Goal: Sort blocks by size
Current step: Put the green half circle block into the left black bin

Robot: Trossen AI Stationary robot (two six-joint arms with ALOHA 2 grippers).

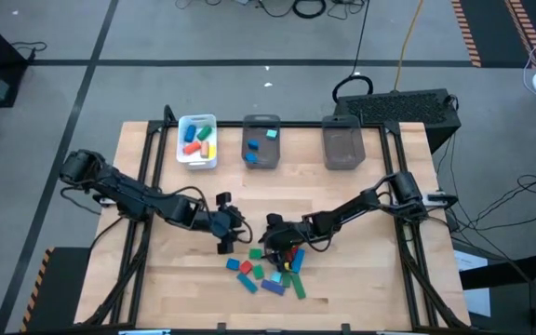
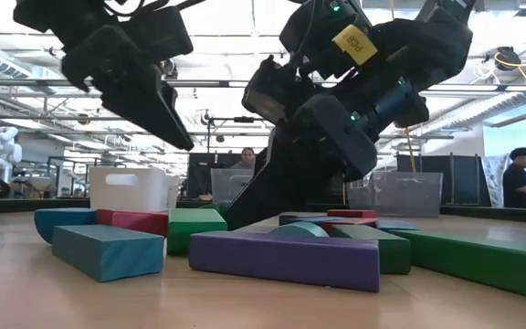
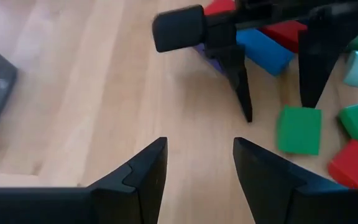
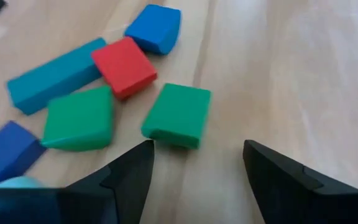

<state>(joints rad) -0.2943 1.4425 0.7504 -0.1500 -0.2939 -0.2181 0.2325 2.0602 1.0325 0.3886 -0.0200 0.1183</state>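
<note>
Sorting partly done: white tray [image 1: 197, 159] holds several blocks, middle grey bin [image 1: 261, 154] two blue ones and a teal one, right grey bin [image 1: 343, 149] looks empty. Loose blocks [image 1: 266, 275] remain on bench [image 1: 156, 288], front centre. Right gripper [image 4: 194, 163] apart, empty, beside green block [image 4: 178, 115]. Left gripper [image 3: 196, 163] apart, empty, nearby. Yellow label [image 2: 353, 41] on arm, unreadable.

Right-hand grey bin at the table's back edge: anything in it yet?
Looks empty. In the high view the right-hand grey bin shows no colour inside, while the middle grey bin holds blue and teal blocks.
</note>
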